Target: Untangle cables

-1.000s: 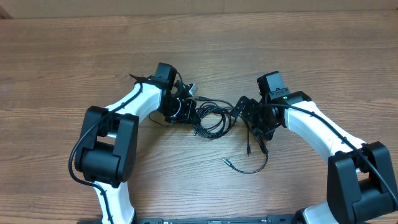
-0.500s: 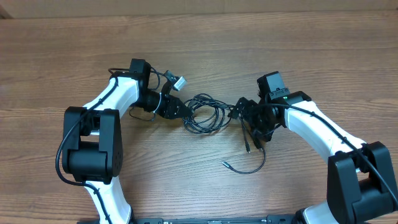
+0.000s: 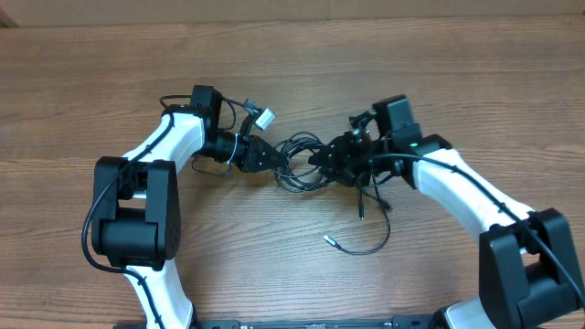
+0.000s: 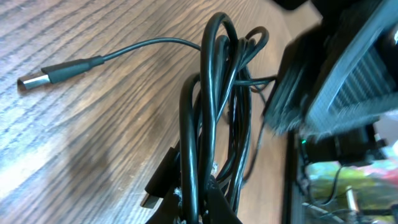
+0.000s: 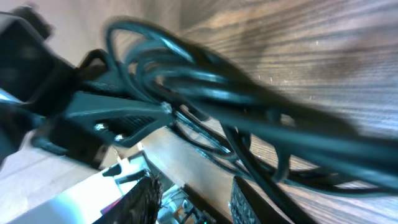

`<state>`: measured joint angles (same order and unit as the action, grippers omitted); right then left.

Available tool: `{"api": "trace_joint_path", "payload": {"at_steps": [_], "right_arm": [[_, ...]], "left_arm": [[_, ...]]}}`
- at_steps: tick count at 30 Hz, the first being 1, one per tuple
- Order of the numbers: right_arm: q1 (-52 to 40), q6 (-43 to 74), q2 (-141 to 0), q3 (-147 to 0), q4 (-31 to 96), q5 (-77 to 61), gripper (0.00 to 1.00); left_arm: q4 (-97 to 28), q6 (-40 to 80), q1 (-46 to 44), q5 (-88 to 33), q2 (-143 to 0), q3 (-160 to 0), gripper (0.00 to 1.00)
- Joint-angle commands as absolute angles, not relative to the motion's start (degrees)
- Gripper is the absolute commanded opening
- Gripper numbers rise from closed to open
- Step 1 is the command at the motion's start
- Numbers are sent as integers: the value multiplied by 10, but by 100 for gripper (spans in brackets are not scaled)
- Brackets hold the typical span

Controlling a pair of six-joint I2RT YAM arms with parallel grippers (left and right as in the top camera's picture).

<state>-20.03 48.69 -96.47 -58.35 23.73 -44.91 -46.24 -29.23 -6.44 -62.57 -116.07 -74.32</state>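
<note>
The cables (image 3: 302, 161) hang as a tangled bundle of thin black loops above the middle of the table. My left gripper (image 3: 266, 157) is shut on a strand at the bundle's left end (image 4: 200, 208). In the left wrist view the loops (image 4: 214, 106) rise away from the jaws, and one plug end (image 4: 37, 78) lies on the wood. My right gripper (image 3: 331, 161) is at the bundle's right side. Its fingers (image 5: 249, 199) stand apart around a gap (image 5: 194, 185), with strands (image 5: 249, 106) running just beyond them. Two loose tails trail toward the front (image 3: 361, 217) (image 3: 329, 239).
A small white camera sticks up by the left wrist. Both white arms (image 3: 174, 146) (image 3: 457, 183) curve in from the table's front corners. Bare wood table (image 3: 302, 64) spreads behind the bundle.
The left gripper lifted the bundle's end and is still moving. The right gripper moved up and left onto the bundle's right side, and its jaws narrowed.
</note>
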Motion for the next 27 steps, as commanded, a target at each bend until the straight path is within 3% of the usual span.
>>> {"api": "trace_joint_path", "payload": {"at_steps": [1,13,16,27], "right_arm": [[-239,580,-947,-592,219,-337,34],[-252,665,-947,-592,137,-221,32],[-252,663,-947,-592,133,-267,25],[-199,569,-947,-593,187,-483,26]], "left_arm": [[-458,-234,-68,-675,-1157,-754,4],[-448,-162,-68,-716,-1157,-754,4],[-448,-160,-69,-711,-1157,-754,4],[-439,-149,-69,-675,-1157,-754,4]]}}
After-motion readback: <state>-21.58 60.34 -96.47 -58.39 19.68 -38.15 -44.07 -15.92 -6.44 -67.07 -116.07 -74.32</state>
